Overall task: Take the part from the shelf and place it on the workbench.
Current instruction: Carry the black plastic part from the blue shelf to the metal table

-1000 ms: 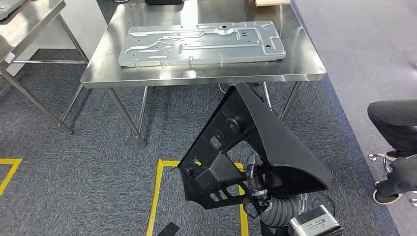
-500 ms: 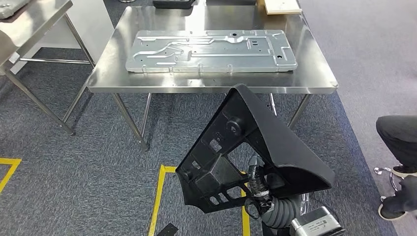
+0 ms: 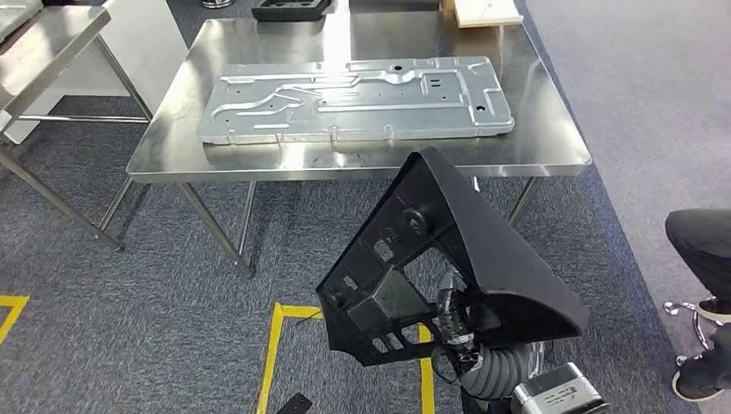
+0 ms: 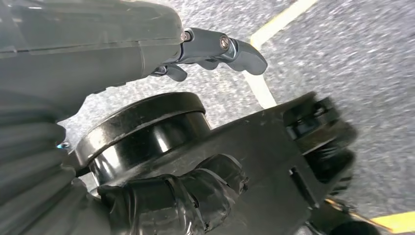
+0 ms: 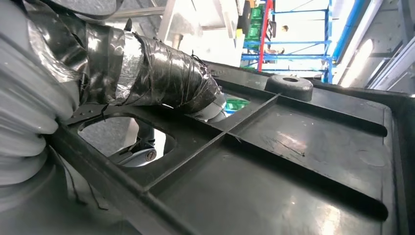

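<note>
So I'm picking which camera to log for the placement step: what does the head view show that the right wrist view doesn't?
Head view alone: the steel workbench ahead, the stamped metal panel lying on it, yellow floor tape, and a seated person's legs at the right edge. Right wrist view alone: the right hand's taped fingers lying against the part's ribbed inner face, and blue racking far behind. Both share the black plastic part, held up short of the workbench.
</note>
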You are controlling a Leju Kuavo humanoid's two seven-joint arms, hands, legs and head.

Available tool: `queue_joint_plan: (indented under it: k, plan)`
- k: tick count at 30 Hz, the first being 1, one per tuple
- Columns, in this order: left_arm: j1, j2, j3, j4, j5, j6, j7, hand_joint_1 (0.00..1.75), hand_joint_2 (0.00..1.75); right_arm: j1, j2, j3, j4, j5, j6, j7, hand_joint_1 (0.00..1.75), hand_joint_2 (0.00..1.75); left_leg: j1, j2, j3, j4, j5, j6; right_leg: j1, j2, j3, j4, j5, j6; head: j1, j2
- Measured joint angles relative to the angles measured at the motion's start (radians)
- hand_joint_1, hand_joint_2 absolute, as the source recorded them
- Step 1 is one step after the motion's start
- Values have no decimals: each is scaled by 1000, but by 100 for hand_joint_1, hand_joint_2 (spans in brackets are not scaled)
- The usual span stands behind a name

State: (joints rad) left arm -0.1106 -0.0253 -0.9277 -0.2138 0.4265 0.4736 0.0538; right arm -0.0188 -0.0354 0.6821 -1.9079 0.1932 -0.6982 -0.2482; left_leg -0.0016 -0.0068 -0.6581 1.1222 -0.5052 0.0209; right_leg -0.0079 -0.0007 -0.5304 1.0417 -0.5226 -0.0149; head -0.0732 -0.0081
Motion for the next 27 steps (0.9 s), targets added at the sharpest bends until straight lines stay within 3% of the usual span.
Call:
queue_joint_plan:
  k: [2, 4, 6, 8, 10, 12, 13, 15, 16, 17, 20, 22, 25, 27]
  plan:
    - [4, 3, 0, 0, 5, 1, -6, 0, 175, -4, 2, 0, 5, -4, 0, -6, 141, 175, -12, 1, 13, -67, 54, 13, -2, 2, 15, -6, -13, 9, 4, 0]
    - [8, 9, 0, 0, 12, 1, -11, 0, 175, -11, 5, 0, 12, -8, 0, -11, 141, 175, -20, -1, 28, -88, 57, 21, -6, 3, 28, -2, -12, 21, 5, 0]
    - [9, 14, 0, 0, 16, -1, -14, 0, 175, -20, 5, 0, 18, -9, 0, -13, 141, 175, -18, -3, 58, -105, 58, 30, -9, 3, 21, 39, -6, 30, 6, 0]
    - [7, 18, 0, 0, 17, -3, -15, 0, 175, -30, 5, 0, 24, -10, 0, -14, 141, 175, -15, -4, 85, -114, 49, 41, -10, 3, -34, 134, -24, 36, 8, 0]
    - [8, 21, 0, 0, 16, -4, -15, 0, 175, -33, 5, 0, 31, -11, 0, -14, 141, 175, -15, -5, 98, -115, 36, 47, -10, 3, -114, 239, -72, 42, 9, 0]
    - [12, 21, 0, 0, 16, -6, -15, 0, 175, -33, 5, 0, 38, -11, 0, -14, 141, 175, -13, -9, 113, -114, 21, 46, -12, 3, -164, 263, -92, 47, 9, 0]
    - [13, 21, 0, 0, 16, -7, -15, 0, 175, -33, 5, 0, 41, -11, 0, -14, 141, 175, -11, -12, 125, -113, 12, 43, -13, 2, -166, 228, -69, 50, 9, 0]
    - [14, 22, 0, 0, 16, -7, -15, 0, 175, -33, 5, 0, 45, -11, 0, -14, 141, 175, -8, -16, 148, -109, -11, 34, -14, 2, -145, 107, 30, 53, 10, 0]
    - [14, 22, 0, 0, 17, -6, -15, 0, 175, -33, 5, 0, 48, -11, 0, -14, 141, 175, -7, -17, 157, -105, -22, 29, -14, 2, -134, 58, 60, 50, 11, 0]
    - [13, 22, 0, 0, 18, -5, -15, 0, 175, -33, 5, 0, 50, -11, 0, -14, 141, 175, -8, -18, 159, -103, -33, 22, -12, 2, -127, 29, 81, 45, 11, 0]
    - [11, 23, 0, 0, 21, 0, -15, 0, 175, -34, 6, 0, 54, -9, 0, -14, 141, 175, -10, -16, 167, -92, -47, 3, -11, 4, -111, 16, 81, 21, 10, 0]
    - [9, 24, 0, 0, 21, 1, -15, 0, 175, -36, 10, 0, 55, -7, 0, -15, 141, 175, -7, -12, 151, -48, -54, -7, -14, 3, -92, 9, 76, 9, 8, 0]
    - [7, 24, 0, 0, 19, -2, -15, 0, 175, -38, 14, 0, 58, -3, 0, -15, 141, 175, 0, -7, 44, 106, -102, -23, -13, 1, -65, -2, 61, 1, 5, 0]
    - [9, 24, -2, 0, 15, -4, -12, 0, 175, -37, 16, 0, 63, 0, 0, -16, 141, 175, 5, -6, -15, 147, -130, -27, -12, 2, -47, -3, 45, 1, 5, 0]
